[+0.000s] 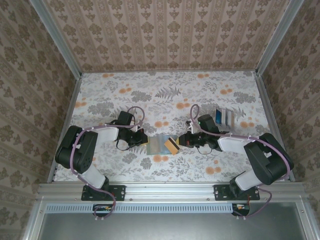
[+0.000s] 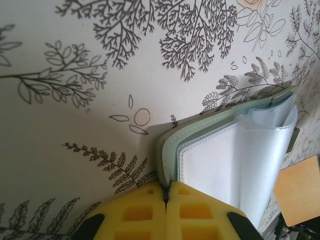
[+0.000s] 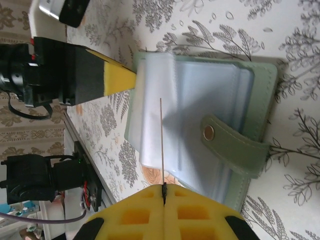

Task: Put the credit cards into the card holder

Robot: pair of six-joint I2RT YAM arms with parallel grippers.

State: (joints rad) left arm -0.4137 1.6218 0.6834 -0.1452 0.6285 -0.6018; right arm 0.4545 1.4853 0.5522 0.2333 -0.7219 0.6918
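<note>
Holder [image 1: 157, 145] lies open mid-worktop [image 1: 125, 95], L claw [image 2: 167, 192] clenched on its left edge. R claw [image 3: 164, 192] pinches the orange card [image 1: 172, 146] by one end, edge-on just over the clear sleeves [image 3: 165, 100]. Other cards [image 1: 224, 116] sit far right. To do it well: L steadies holder, tilt card shallow, catch one sleeve mouth w/ the leading corner, slide slow. Plastic looks floppy and may buckle.
</note>
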